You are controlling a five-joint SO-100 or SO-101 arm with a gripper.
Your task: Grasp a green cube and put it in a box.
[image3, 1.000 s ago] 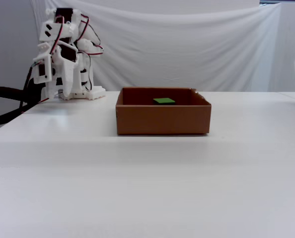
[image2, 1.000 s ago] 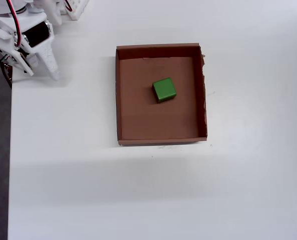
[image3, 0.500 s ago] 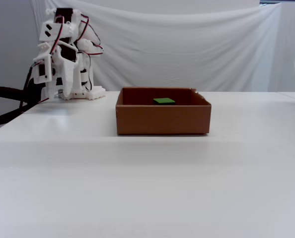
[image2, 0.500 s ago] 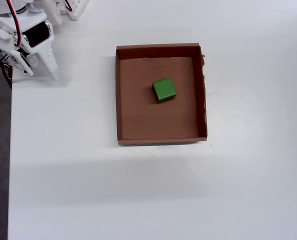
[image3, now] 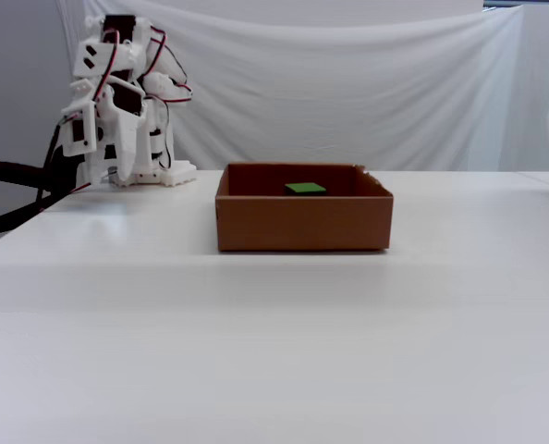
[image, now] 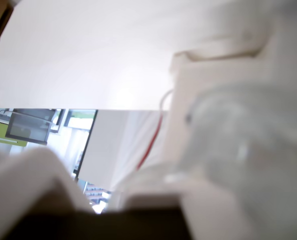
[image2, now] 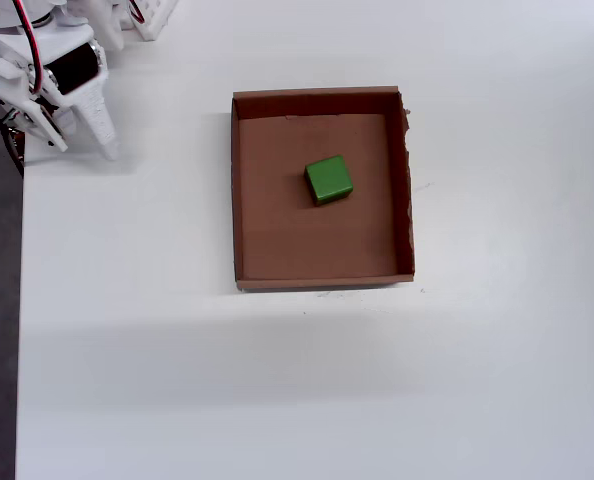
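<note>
Your green cube (image2: 329, 180) sits inside the box (image2: 240, 200), near its centre. Your gripper (image2: 95, 128) is folded at the table's (image2: 277, 380) far left corner; its jaw position cannot be told.

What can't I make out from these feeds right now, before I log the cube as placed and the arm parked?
- Gripper jaws: the wrist view is a blur of white parts, and in the overhead view the gripper is folded at the frame's corner, so open or shut is unclear.
- Green cube: in the fixed view the box front wall hides all but its top.
- Arm base: cut off by the overhead view's top-left edge.
</note>
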